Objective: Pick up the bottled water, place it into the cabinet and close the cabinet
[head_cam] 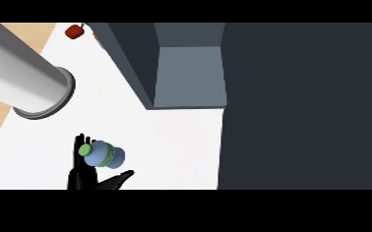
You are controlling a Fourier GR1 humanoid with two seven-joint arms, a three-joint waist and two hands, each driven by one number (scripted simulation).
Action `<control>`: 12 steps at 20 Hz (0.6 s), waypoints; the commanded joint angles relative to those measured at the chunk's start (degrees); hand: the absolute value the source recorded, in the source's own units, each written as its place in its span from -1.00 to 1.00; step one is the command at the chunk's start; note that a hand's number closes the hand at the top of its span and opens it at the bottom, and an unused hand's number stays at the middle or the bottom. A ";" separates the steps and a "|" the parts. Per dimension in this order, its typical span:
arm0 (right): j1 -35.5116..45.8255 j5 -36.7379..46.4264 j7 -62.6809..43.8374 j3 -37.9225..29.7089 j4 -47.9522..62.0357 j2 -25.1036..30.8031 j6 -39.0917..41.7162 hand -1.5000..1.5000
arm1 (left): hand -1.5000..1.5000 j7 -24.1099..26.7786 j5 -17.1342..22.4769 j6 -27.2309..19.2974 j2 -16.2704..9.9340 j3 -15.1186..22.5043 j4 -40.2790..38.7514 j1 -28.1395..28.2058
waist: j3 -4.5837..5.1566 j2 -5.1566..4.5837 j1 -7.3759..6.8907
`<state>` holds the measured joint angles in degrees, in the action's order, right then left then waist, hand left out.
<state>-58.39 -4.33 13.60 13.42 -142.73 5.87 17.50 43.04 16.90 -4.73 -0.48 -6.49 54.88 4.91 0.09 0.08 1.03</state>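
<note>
Because the task begins with lifting the bottled water [105,155], the left hand [85,174] sits right against it at the lower left of the white counter [174,142]. Its fingers [80,142] rise behind the green cap and its thumb [120,177] reaches round the other side, but the bottle is not yet caught between them. I read this as a hand still open beside the bottle rather than a grasp, though the palm is partly hidden. The bottle appears upright, which suits a side grip that could carry it. It is well apart from the cabinet [134,59], whose opening shows a paler inner floor [189,73] between dark walls. That opening faces the counter, probably so a bottle can be slid in from the front. A broad dark panel [294,103] fills the right side; whether it is the door or the cabinet's top I cannot tell. A grey cylinder stands at the upper left, and a small red object [74,31] lies near the counter's far edge. The right hand is not visible.
</note>
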 commanded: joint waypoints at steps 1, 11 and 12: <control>-2.06 -0.28 -2.41 2.25 -5.74 -0.31 -0.38 -1.00 | -1.00 7.46 3.13 2.28 0.46 -0.04 -8.91 -3.24 | 0.02 -0.03 -0.09; -2.48 -3.08 -1.44 -0.94 -6.11 1.13 -0.11 -1.00 | 1.00 8.83 8.60 5.60 0.38 -3.05 -12.93 -9.36 | -0.01 -0.11 -0.04; 2.19 -2.83 -5.91 1.03 -5.88 -0.04 -2.16 -1.00 | 1.00 10.25 8.94 5.81 0.49 -1.15 -12.64 -6.95 | 0.00 -0.30 -0.92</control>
<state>-58.85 -3.92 13.92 14.14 -142.77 5.99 17.07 52.67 24.16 -0.53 0.02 -7.30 46.06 1.09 -1.19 0.48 0.43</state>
